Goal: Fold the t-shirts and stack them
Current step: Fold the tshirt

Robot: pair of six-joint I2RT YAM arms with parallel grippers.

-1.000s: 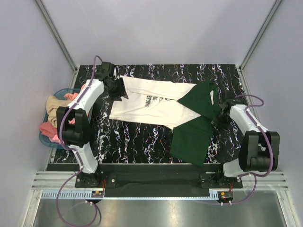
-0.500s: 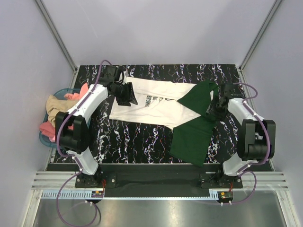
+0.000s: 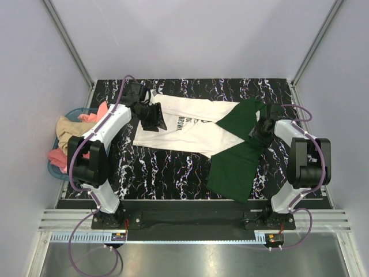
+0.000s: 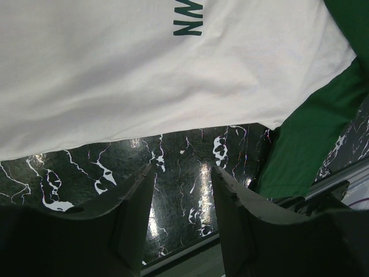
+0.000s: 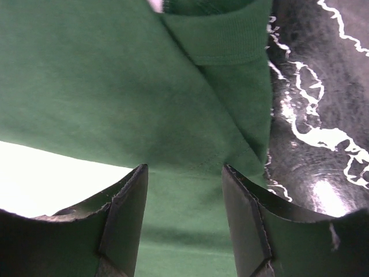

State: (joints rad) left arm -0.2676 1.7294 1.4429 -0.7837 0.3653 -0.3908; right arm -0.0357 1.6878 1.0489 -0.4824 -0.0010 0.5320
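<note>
The white part of the t-shirt (image 3: 184,133) lies on the counter (image 3: 167,173), toward the left and middle. It is spread out with its far side folded over toward the middle, and turned sideways. It has small dark letters (image 3: 180,123) on the chest. The green part of the same shirt (image 3: 233,167), with the sleeves and collar, lies on the right side. It is plain and dark. It is bent in the middle, with one part near the back and a bigger part reaching toward the front edge. The white and green parts are sewn together where they meet.

Robot lab test cell.
Plain lilac panel walls (image 3: 190,40), aluminium corner struts (image 3: 69,43) at 11 and 1 o'clock, black white-veined tabletop (image 3: 167,173).
</note>
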